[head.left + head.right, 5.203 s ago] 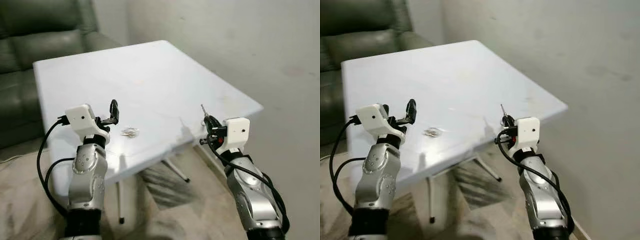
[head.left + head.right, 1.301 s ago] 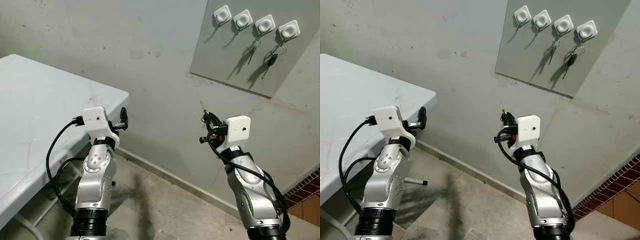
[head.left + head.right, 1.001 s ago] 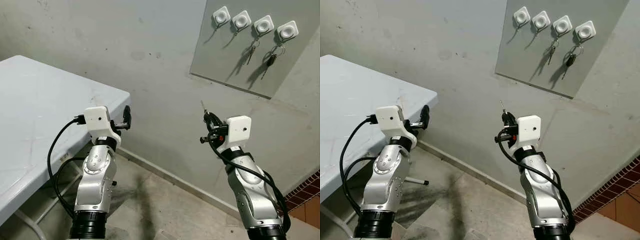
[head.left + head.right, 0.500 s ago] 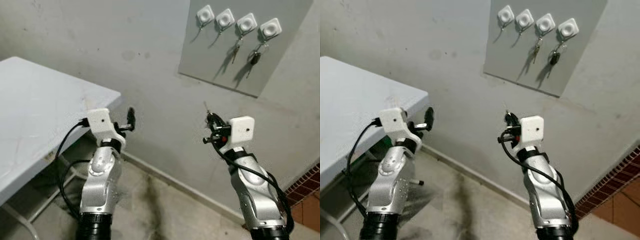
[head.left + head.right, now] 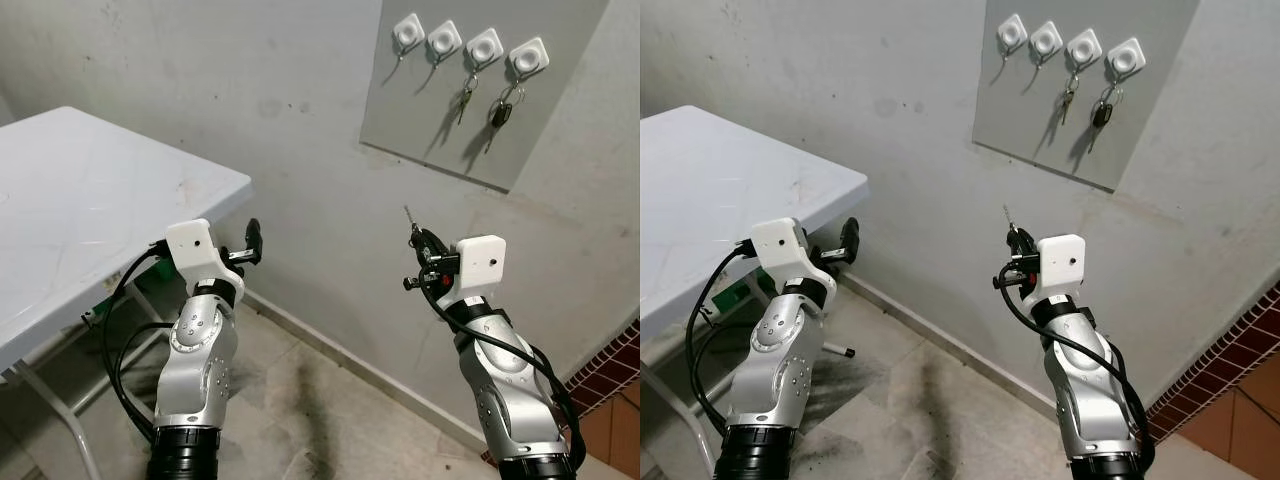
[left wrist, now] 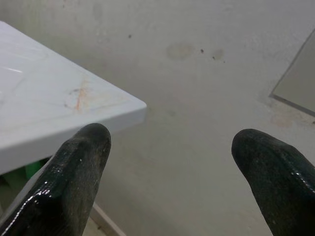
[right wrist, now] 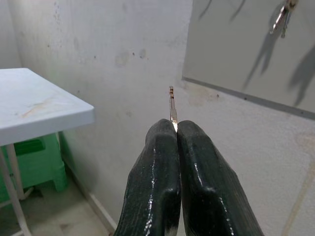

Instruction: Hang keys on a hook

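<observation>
High on the grey wall, four hooks are mounted, and a key is pinched upright in the closed right pincer, well below them, presumably for hanging, while the left pincer is held wide, empty.

I count four white hooks on one grey wall panel. Two hooks carry hanging key bunches; other two bare. One more key sticks up from my right gripper, fingers pinched on it. Two grippers total; left gripper spread wide, nothing between fingers. One white table. One green stool under table. Two silver arms.
</observation>
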You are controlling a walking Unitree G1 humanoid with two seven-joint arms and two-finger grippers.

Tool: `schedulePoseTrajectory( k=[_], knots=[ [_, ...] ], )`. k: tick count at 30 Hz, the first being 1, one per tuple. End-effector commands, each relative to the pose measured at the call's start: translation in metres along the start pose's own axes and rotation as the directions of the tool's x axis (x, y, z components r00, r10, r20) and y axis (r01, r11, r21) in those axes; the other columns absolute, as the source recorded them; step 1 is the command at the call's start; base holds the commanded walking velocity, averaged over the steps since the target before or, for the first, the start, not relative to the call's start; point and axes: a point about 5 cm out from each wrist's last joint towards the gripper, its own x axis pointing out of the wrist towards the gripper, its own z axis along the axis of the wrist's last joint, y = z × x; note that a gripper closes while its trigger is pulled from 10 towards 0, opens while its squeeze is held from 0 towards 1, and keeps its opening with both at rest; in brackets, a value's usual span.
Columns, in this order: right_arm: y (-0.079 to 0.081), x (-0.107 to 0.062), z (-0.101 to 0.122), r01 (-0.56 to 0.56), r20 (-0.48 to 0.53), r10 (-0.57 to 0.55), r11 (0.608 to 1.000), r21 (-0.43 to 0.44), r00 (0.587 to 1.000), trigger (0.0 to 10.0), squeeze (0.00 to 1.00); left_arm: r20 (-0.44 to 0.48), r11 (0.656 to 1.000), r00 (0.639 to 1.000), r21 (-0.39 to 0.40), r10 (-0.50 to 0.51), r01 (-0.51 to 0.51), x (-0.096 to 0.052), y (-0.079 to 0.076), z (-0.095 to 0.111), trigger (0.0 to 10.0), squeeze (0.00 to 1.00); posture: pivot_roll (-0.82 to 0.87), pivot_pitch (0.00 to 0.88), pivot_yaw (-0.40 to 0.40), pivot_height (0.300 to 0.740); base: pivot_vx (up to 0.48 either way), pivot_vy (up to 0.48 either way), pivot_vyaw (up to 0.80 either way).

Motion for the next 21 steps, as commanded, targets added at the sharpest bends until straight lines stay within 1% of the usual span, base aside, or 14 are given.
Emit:
schedulePoseTrajectory(
  k=[1, 6, 8, 13, 21],
  knots=[
    [-0.0029, -0.0002, 0.0050, 0.004, 0.014, -0.004, 1.000, -0.007, 1.000, 10.0, 0.00, 0.018, 1.000, 1.000, -0.008, -0.026, 0.026, 0.0023, -0.0065, 0.0062, 10.0, 0.00, -0.03, 0.000, -0.064, 0.740, 0.000, 0.000, 0.00],
    [-0.0025, -0.0005, 0.0048, 0.004, 0.013, -0.004, 1.000, -0.007, 1.000, 10.0, 0.00, 0.021, 0.999, 0.999, -0.010, -0.038, 0.039, 0.0017, -0.0070, 0.0068, 10.0, 0.00, -0.02, 0.000, -0.065, 0.740, 0.000, 0.000, 0.00],
    [-0.0023, -0.0004, 0.0047, 0.002, 0.013, -0.002, 1.000, -0.006, 1.000, 10.0, 0.00, 0.037, 0.999, 0.998, -0.013, -0.052, 0.052, 0.0010, -0.0082, 0.0089, 10.0, 0.00, -0.02, 0.000, -0.065, 0.740, 0.000, 0.000, 0.00],
    [-0.0006, 0.0008, 0.0048, -0.004, 0.015, 0.004, 1.000, -0.004, 1.000, 10.0, 0.00, 0.043, 0.998, 0.997, -0.009, -0.059, 0.059, 0.0014, -0.0081, 0.0104, 10.0, 0.00, -0.02, 0.000, -0.064, 0.740, 0.287, 0.000, 0.00],
    [0.0008, 0.0012, 0.0050, -0.011, 0.018, 0.011, 1.000, -0.005, 1.000, 10.0, 0.00, 0.047, 0.997, 0.996, -0.005, -0.075, 0.076, 0.0016, -0.0099, 0.0111, 10.0, 0.00, -0.02, 0.000, -0.063, 0.740, 0.435, 0.000, 0.00]
  ],
)
